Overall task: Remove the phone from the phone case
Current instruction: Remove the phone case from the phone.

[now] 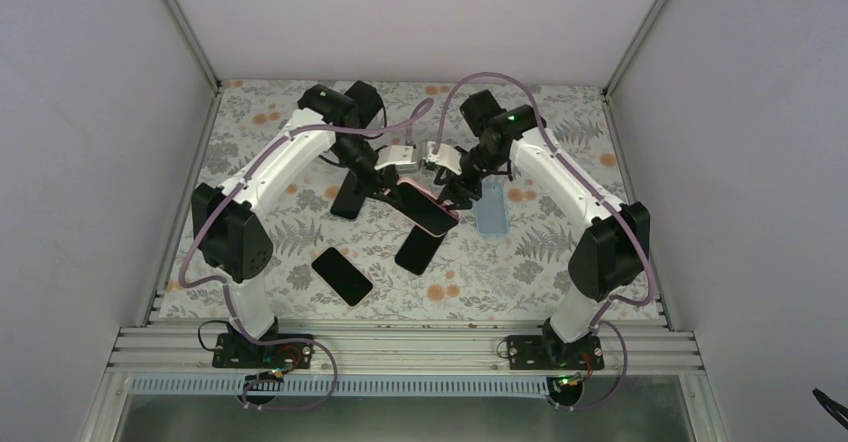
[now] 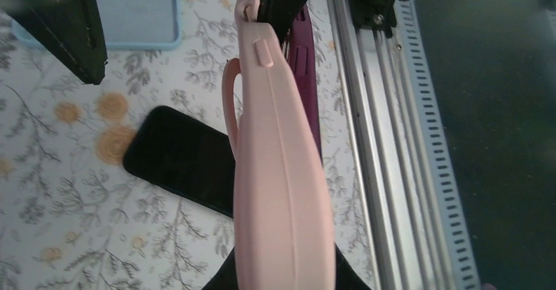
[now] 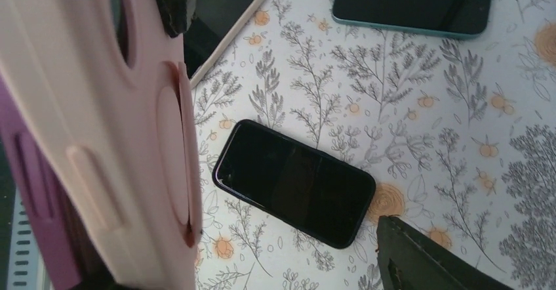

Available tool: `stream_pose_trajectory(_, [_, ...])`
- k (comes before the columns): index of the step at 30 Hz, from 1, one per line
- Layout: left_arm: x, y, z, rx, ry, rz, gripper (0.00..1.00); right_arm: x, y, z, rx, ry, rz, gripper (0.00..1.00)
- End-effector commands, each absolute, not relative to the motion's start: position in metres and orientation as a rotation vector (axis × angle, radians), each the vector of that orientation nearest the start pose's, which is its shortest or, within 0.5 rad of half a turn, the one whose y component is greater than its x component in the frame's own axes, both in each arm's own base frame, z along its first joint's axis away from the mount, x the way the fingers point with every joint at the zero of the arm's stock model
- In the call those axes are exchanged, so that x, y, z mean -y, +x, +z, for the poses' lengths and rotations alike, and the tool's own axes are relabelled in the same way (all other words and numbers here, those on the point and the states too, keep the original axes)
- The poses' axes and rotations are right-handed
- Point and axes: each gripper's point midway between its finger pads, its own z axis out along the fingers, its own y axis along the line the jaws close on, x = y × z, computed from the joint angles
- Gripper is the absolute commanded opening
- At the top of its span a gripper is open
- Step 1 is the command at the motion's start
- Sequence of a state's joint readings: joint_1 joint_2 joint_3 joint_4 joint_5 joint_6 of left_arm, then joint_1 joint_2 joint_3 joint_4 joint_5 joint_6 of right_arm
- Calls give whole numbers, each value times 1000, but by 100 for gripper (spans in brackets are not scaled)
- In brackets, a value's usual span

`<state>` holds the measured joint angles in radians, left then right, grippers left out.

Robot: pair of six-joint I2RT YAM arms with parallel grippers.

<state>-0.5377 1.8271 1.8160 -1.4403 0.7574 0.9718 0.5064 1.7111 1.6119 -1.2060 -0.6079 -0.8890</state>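
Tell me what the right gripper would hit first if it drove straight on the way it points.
Probably the pink silicone case held up by the left gripper, ahead of the right gripper. The glossy black phone lies farther down, flat on the flower-print table; depth is unclear.

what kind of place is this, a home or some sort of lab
Most likely a robotics lab test cell, not a home: plain white walls on aluminium posts box in the floral-cloth table, two robot arms are bolted to an aluminium rail, and several phones lie on it.
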Motion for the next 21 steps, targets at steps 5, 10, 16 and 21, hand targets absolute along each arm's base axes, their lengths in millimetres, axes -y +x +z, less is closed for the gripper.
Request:
stream_pose_trajectory(5, [345, 269, 290, -1556, 1751, -1159, 2, -353, 208, 266, -1531, -1856, 1180, 43])
stream_pose_trajectory(10, [326, 274, 301, -1580, 1709, -1129, 2, -336, 225, 254, -1622, -1781, 1131, 5])
stream_pose_trajectory(16, [291, 278, 319, -1609, 1657, -1028, 23, -301, 250, 261, -1709, -1636, 1090, 4])
stream_pose_trajectory(21, [260, 288, 326, -1666, 1646, -788, 52, -270, 291, 252, -1884, -1461, 960, 4])
